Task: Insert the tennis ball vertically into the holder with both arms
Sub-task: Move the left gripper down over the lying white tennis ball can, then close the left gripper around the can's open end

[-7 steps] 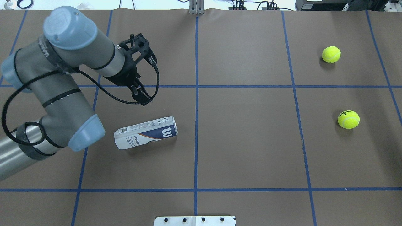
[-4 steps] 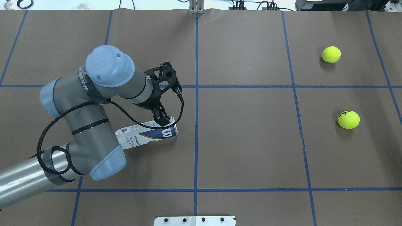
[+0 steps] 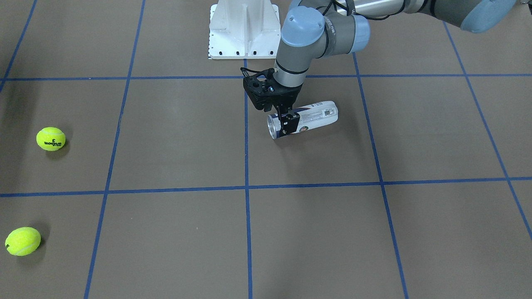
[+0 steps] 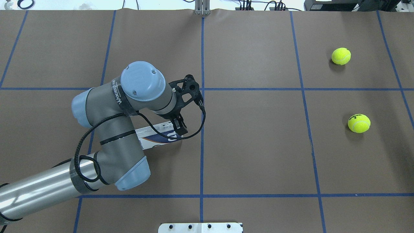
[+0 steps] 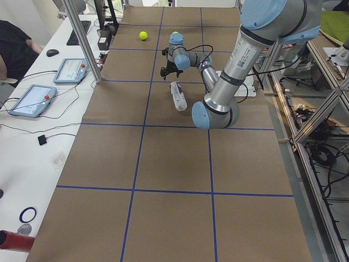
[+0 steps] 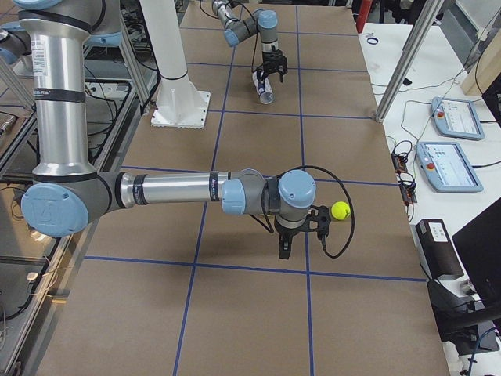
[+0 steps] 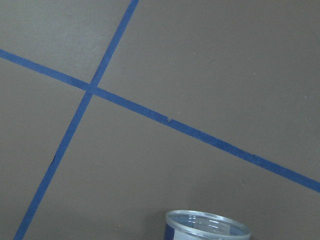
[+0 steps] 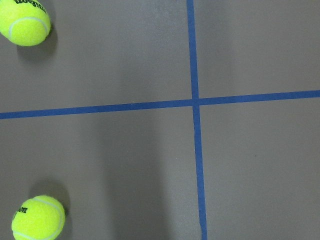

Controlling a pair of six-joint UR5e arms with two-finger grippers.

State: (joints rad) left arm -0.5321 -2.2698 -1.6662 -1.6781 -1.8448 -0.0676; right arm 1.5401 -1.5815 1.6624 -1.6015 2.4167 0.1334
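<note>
Holder (image 3: 316,116) lying sideways on table (image 4: 258,145), robot's left half; left gripper (image 3: 288,124) above its mouth end; far ball (image 4: 341,56) and near ball (image 4: 359,123) well right.

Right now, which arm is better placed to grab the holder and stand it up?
Left. The left gripper is above the mouth end of the holder, which lies on its side. The right gripper hangs far across the table, near a tennis ball.

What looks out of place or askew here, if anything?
The tennis-ball tube lies on its side rather than upright, with the left gripper above its mouth end. Two tennis balls sit loose, far from it. Nothing looks spilled or damaged.
</note>
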